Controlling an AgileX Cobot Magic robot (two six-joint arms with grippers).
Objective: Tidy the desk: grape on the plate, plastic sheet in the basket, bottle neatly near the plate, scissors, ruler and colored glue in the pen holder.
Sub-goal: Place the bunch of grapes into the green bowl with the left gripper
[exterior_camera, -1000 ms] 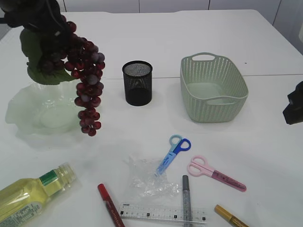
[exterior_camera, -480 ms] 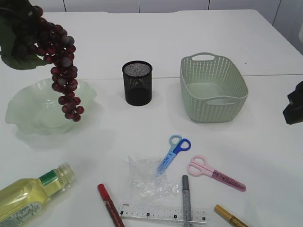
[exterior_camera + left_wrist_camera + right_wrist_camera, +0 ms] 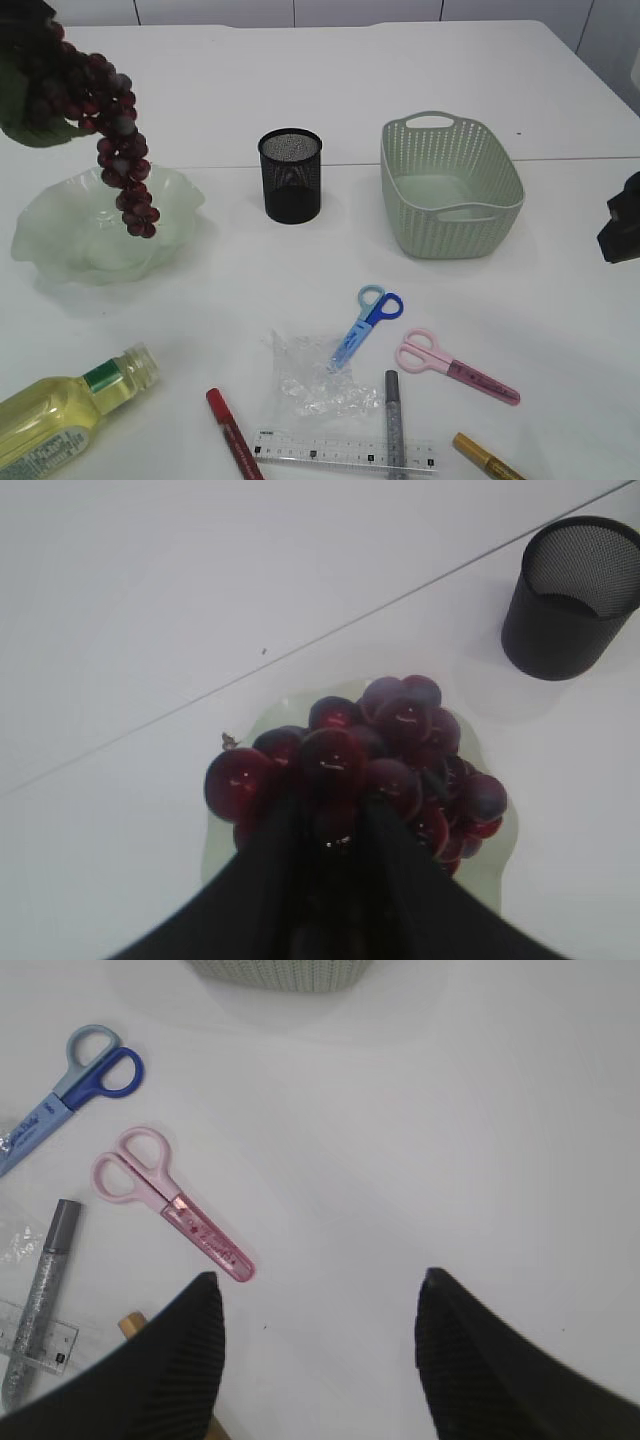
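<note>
Grape (image 3: 110,130) bunch hangs over plate (image 3: 45,235), clamped in my L gripper (image 3: 335,825), not set down yet. R gripper (image 3: 318,1295) spread, empty, idle at 3 o'clock. Nothing else done: sheet (image 3: 315,380), bottle (image 3: 65,410), scissors (image 3: 365,320), ruler (image 3: 340,452), glue pens at 6 o'clock on desk; pen holder (image 3: 290,175) and basket (image 3: 450,185) empty.

The exterior view slants down over the white tabletop (image 3: 420,70); both wrist views look closely downward, sharing it.
</note>
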